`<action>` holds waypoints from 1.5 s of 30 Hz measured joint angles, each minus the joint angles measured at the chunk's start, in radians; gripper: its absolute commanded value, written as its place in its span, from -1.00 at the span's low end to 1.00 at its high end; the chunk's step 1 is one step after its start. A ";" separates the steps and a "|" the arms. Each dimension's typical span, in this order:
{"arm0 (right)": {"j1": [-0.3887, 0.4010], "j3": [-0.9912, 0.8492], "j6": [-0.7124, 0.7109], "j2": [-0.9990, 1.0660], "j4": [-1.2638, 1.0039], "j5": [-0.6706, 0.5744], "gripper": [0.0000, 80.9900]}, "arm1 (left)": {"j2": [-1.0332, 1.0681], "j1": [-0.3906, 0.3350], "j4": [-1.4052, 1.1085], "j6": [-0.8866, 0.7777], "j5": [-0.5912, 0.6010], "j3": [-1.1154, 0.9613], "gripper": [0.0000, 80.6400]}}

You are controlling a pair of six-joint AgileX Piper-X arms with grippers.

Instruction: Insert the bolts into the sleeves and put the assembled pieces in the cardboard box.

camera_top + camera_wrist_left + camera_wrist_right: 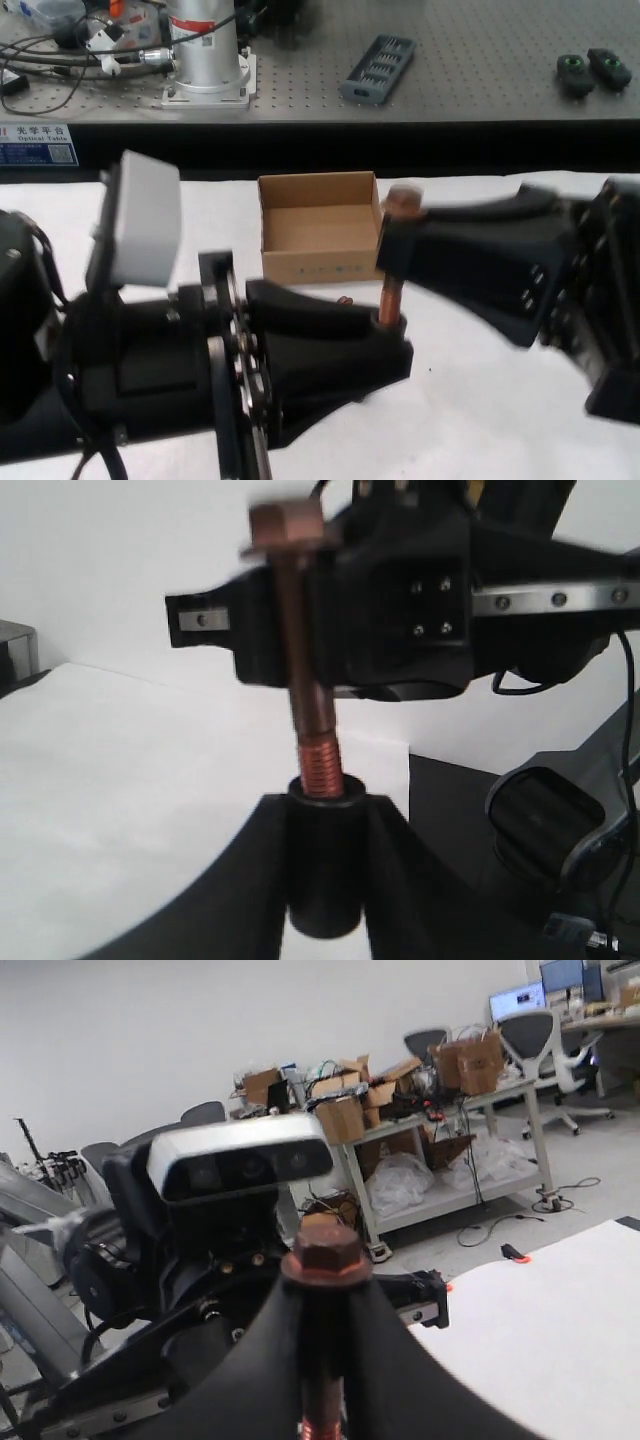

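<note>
A copper bolt (392,280) stands upright, hex head up, with my right gripper (390,245) shut on its upper shank. Its threaded tip enters the top of a black sleeve (325,865), which my left gripper (325,890) is shut on from both sides. In the left wrist view the bolt (300,670) shows its threads just at the sleeve's mouth. From the right wrist view I look down on the bolt head (325,1257) between my right gripper's (325,1360) fingers. The open cardboard box (312,266) stands just behind the two grippers, with nothing showing inside it.
A white cloth (470,420) covers the table. Behind it lies a perforated bench with a grey rack (378,67), a metal post (205,50), cables and two black parts (593,70). The left arm's camera housing (240,1165) faces the right wrist.
</note>
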 measured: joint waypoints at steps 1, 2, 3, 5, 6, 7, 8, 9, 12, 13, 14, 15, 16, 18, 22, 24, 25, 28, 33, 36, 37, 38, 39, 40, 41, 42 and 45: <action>0.000 0.000 -0.001 0.000 0.005 0.002 -0.90 | 0.000 0.000 -0.003 -0.004 0.000 0.000 -0.98; 0.000 0.000 -0.001 0.000 0.007 0.002 -0.90 | 0.000 0.000 -0.003 -0.004 0.000 0.000 -0.98; 0.000 0.000 -0.001 0.000 0.009 0.002 -0.90 | 0.000 0.000 -0.003 -0.005 0.000 0.000 -0.98; 0.000 0.000 -0.001 0.000 0.009 0.002 -0.90 | 0.000 0.000 -0.003 -0.004 0.000 0.000 -0.98; 0.000 0.000 -0.001 0.000 0.011 0.002 -0.90 | 0.000 0.000 -0.003 -0.004 0.000 0.000 -0.98; 0.000 0.000 -0.001 0.000 0.011 0.002 -0.91 | 0.000 0.000 -0.003 -0.004 0.000 0.000 -0.98; 0.000 0.000 -0.001 0.000 0.011 0.002 -0.91 | 0.000 0.000 -0.003 -0.004 0.000 0.000 -0.98; 0.000 0.000 -0.001 0.000 0.011 0.002 -0.91 | 0.000 0.000 -0.003 -0.004 0.000 0.000 -0.98; 0.000 0.000 -0.003 0.000 0.026 0.000 -0.96 | 0.002 0.000 0.005 -0.004 0.000 0.000 -0.98; 0.000 0.000 -0.006 0.000 0.044 -0.010 -0.88 | 0.002 0.000 0.006 -0.007 0.000 0.003 -0.98; 0.000 0.000 -0.008 -0.003 0.053 -0.019 -0.75 | 0.002 0.000 0.006 -0.007 0.000 0.003 -0.98; 0.000 0.000 -0.007 -0.003 0.061 -0.038 -0.61 | 0.002 0.000 0.005 -0.008 0.003 0.004 -0.98; 0.000 0.000 -0.007 -0.003 0.068 -0.046 -0.45 | 0.002 0.000 0.005 -0.008 0.005 0.004 -0.98; 0.000 0.000 -0.007 -0.002 0.094 -0.071 -0.20 | 0.002 0.000 -0.004 -0.008 0.007 0.004 -0.98; 0.000 0.000 -0.005 -0.002 0.109 -0.057 -0.15 | 0.002 0.000 -0.020 -0.008 0.004 0.000 -0.98; 0.000 0.000 -0.005 -0.002 0.109 -0.046 -0.16 | 0.002 0.000 -0.020 -0.008 -0.001 0.000 -0.98; -0.004 0.000 -0.005 -0.002 0.109 -0.043 -0.16 | 0.002 0.000 -0.020 -0.008 -0.006 0.000 -0.98; -0.024 0.000 -0.005 -0.002 0.109 -0.023 -0.16 | 0.002 0.000 -0.020 -0.008 -0.043 0.000 -0.98; -0.055 0.000 -0.005 -0.004 0.118 0.012 -0.19 | 0.002 -0.004 -0.020 -0.008 -0.217 0.000 -0.98; -0.090 0.000 -0.004 -0.011 0.128 0.039 -0.36 | 0.002 0.006 -0.015 -0.008 -0.360 -0.002 -0.98; -0.103 0.000 -0.004 -0.015 0.136 0.046 -0.45 | 0.002 0.007 -0.014 -0.008 -0.360 -0.002 -0.98; -0.124 0.000 -0.004 -0.022 0.149 0.053 -0.55 | 0.002 0.013 -0.005 -0.010 -0.387 -0.002 -0.98; -0.147 0.000 -0.004 -0.033 0.167 0.056 -0.66 | 0.002 0.029 0.040 -0.024 -0.415 -0.014 -0.98; -0.170 0.000 -0.008 -0.044 0.186 0.058 -0.77 | 0.002 0.035 0.068 -0.032 -0.421 -0.021 -0.98; -0.192 0.000 -0.020 -0.053 0.212 0.060 -0.89 | 0.007 0.049 0.152 -0.042 -0.427 -0.047 -0.98; -0.214 0.000 -0.041 -0.069 0.245 0.059 -0.98 | 0.013 0.055 0.196 -0.043 -0.427 -0.063 -0.98; -0.285 0.000 -0.193 -0.138 0.448 0.067 -0.91 | 0.064 0.070 0.300 -0.049 -0.427 -0.144 -0.98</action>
